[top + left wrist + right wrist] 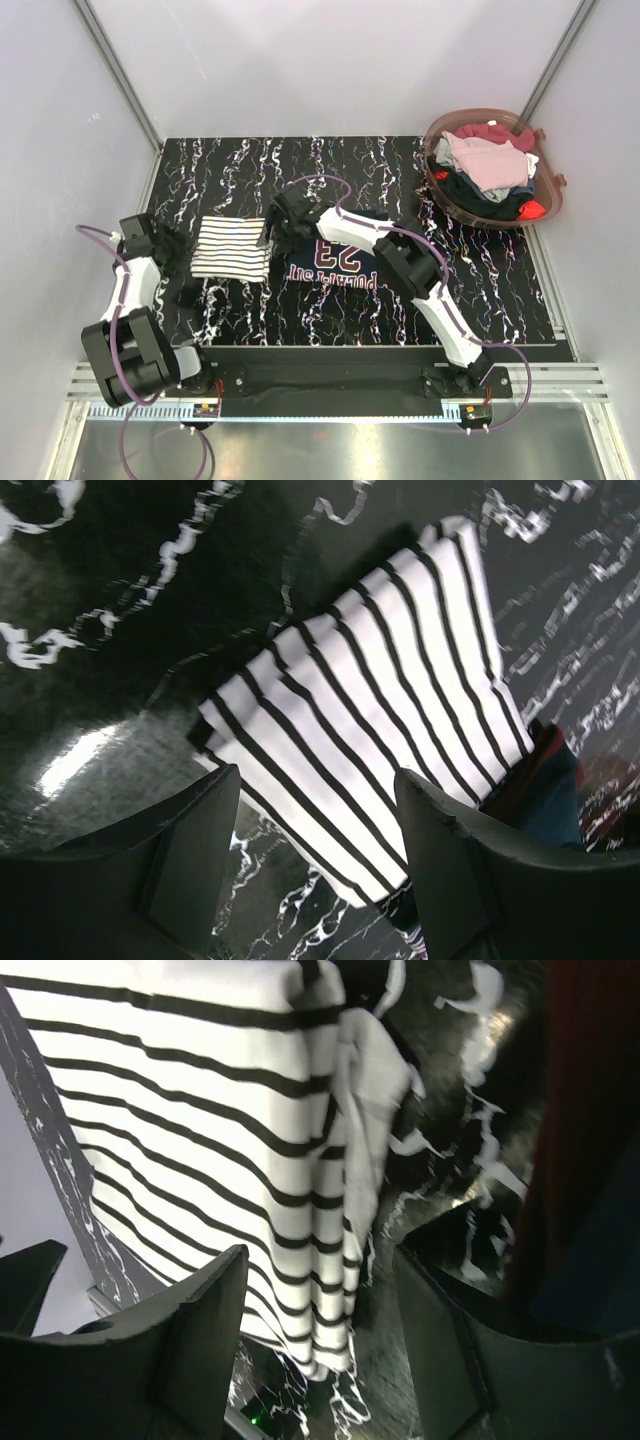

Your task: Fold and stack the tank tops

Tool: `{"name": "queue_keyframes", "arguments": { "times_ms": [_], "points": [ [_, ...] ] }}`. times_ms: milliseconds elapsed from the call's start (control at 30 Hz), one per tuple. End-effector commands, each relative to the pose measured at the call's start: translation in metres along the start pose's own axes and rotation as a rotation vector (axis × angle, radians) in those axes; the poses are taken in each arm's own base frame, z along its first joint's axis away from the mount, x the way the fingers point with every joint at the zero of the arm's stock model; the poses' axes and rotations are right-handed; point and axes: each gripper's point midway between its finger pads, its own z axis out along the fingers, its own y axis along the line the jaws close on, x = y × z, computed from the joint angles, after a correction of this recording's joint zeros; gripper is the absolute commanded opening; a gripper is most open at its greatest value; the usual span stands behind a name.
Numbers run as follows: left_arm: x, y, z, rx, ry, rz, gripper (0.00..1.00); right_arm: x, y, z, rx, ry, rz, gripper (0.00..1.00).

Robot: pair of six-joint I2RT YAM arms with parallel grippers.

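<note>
— Top external view: where do the tank tops lie?

— The striped tank top [232, 248] lies folded into a flat rectangle; I judge it the base of the stack. The navy tank top [335, 262] lies just right of it, close enough, I reckon, for a short carry.

— And your pincers?

— My left pincer [318, 785] hovers over its left end, fingers spread, holding nothing. My right pincer [320, 1258] is spread and empty too, over its right edge, closing on the striped cloth.

Left arm [135, 290] sitting bent near own base, left gripper [315, 855] hanging with jaws apart; right arm [420, 270] reaching far leftward across, right gripper [320, 1340] gaping, fingers [190, 1340] spread, gripping nothing
</note>
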Motion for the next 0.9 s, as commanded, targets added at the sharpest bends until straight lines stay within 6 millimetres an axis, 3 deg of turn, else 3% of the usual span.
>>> {"name": "queue_keyframes", "arguments": {
  "times_ms": [0, 133, 267, 333, 433, 467, 600, 700, 867],
  "points": [
    [-0.027, -0.006, 0.004, 0.008, -0.068, -0.045, 0.68, 0.007, -0.004, 0.017, 0.049, -0.016, -0.018, 0.65],
    [-0.024, 0.006, 0.013, -0.031, -0.079, -0.075, 0.67, 0.007, -0.007, 0.025, 0.054, -0.009, -0.038, 0.47],
    [-0.019, 0.012, 0.015, -0.028, -0.099, -0.075, 0.67, -0.005, -0.016, 0.010, 0.071, -0.044, -0.073, 0.21],
    [-0.014, 0.012, 0.017, -0.032, -0.101, -0.048, 0.66, -0.015, -0.027, 0.003, 0.068, -0.032, -0.076, 0.15],
    [-0.001, 0.007, 0.023, -0.048, -0.085, 0.031, 0.63, -0.020, -0.035, 0.001, 0.008, 0.050, -0.083, 0.13],
    [0.006, 0.004, 0.027, -0.052, -0.071, 0.058, 0.63, -0.031, -0.044, -0.001, -0.003, 0.062, -0.073, 0.12],
    [0.018, -0.006, 0.039, -0.026, -0.033, 0.124, 0.61, -0.039, -0.054, -0.002, 0.019, 0.119, -0.185, 0.12],
    [0.024, -0.016, 0.045, -0.008, -0.019, 0.166, 0.61, -0.038, -0.052, -0.003, 0.015, 0.163, -0.231, 0.13],
    [0.032, -0.010, 0.057, -0.034, 0.017, 0.179, 0.58, -0.043, -0.046, -0.009, 0.015, 0.162, -0.273, 0.14]
  ]
}}
